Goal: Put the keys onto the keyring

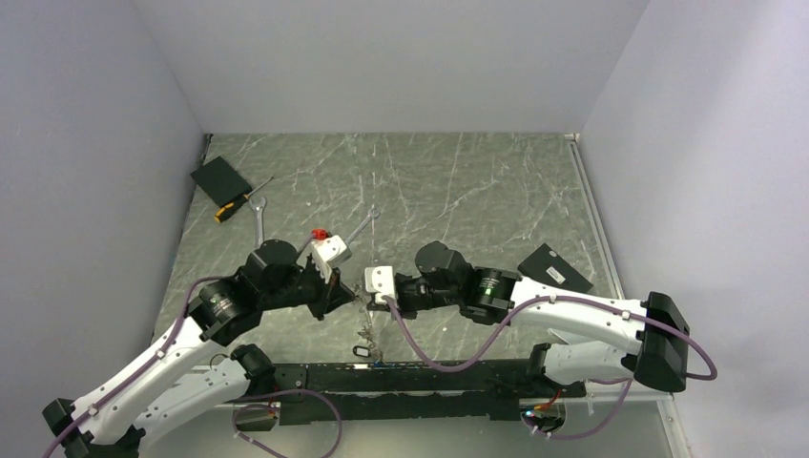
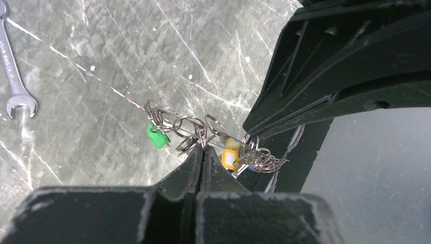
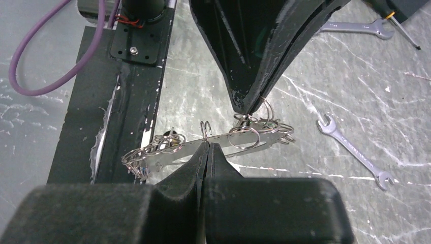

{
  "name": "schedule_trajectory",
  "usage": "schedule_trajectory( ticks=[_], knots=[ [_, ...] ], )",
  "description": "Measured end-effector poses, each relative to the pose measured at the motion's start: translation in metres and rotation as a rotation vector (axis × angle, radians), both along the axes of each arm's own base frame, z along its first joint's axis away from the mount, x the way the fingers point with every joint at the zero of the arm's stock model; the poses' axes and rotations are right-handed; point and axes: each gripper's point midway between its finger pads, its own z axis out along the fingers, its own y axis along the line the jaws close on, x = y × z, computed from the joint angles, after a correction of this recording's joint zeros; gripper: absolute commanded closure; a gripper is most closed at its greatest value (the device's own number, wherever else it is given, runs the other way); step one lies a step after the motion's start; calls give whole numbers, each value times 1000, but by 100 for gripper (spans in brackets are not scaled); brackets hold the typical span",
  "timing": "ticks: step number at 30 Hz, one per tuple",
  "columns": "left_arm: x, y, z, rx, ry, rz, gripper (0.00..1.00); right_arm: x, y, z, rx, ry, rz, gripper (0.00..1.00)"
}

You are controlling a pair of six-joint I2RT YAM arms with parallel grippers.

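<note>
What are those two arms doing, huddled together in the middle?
A robot is holding a floppy keyring between its two hands. The left hand and the right hand are both pinched shut on it. A green key and a yellow key sit among its rings.

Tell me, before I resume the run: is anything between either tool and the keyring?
Nothing visible does. The left tool and right tool are each shut on the keyring itself. A green key and a yellow key hang among its rings; the spanner lies aside.
</note>
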Motion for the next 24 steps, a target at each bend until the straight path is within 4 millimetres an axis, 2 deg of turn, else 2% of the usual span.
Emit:
schedule_trajectory(
  ticks=[5, 9, 14, 24],
  knots=[
    [1, 1, 14, -34, -96, -30, 100, 6, 4, 5, 9, 14, -20, 100],
    [4, 3, 26, -81, -203, -27, 100, 19, 3, 9, 16, 32, -67, 100],
    [13, 3, 19, -56, -276, -38, 100, 32, 3, 17, 30, 46, -106, 100],
    [23, -3, 15, -6, -430, -129, 100, 34, 10, 33, 57, 56, -74, 100]
  ],
)
